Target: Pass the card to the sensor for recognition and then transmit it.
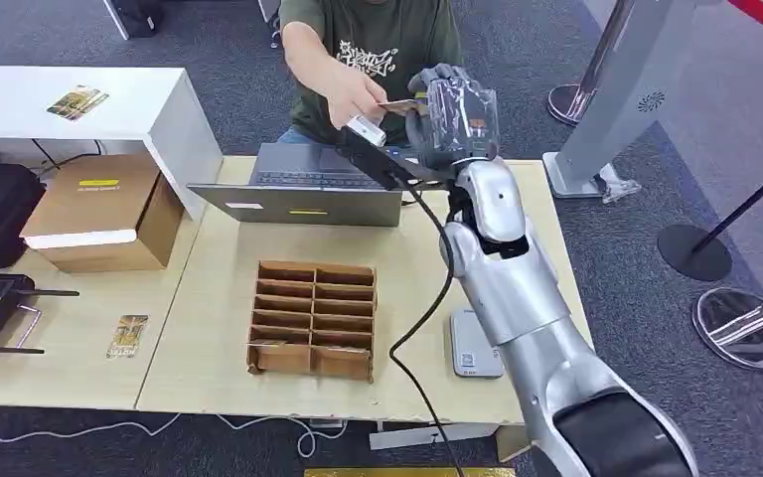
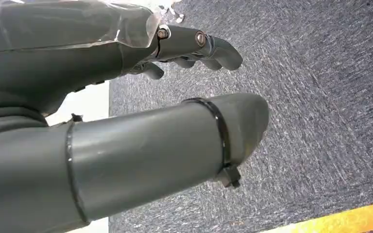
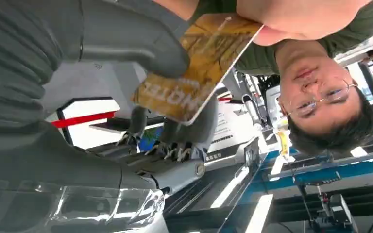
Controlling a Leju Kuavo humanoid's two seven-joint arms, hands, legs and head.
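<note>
A golden-yellow card (image 1: 400, 103) is held out past the far edge of the table (image 1: 209, 338), above the laptop. My right hand (image 1: 452, 114) pinches it. In the right wrist view the thumb (image 3: 141, 43) lies on one face of the card (image 3: 199, 68) and the fingers (image 3: 194, 126) on the other. A person's hand (image 1: 356, 97) reaches in and touches the card's far end. A small white device (image 1: 365, 129) on a black bracket sits just below that hand. A flat grey reader (image 1: 475, 343) lies on the table beside my right arm. My left hand (image 2: 126, 121) hangs over grey carpet, holding nothing.
An open laptop (image 1: 298, 189) stands at the table's far side and a cardboard divider box (image 1: 313, 318) in the middle. A black cable (image 1: 427, 298) runs along my right arm. A brown carton (image 1: 104, 214) and a spare card (image 1: 127, 336) lie on the left table. Stanchion bases (image 1: 745, 328) stand at right.
</note>
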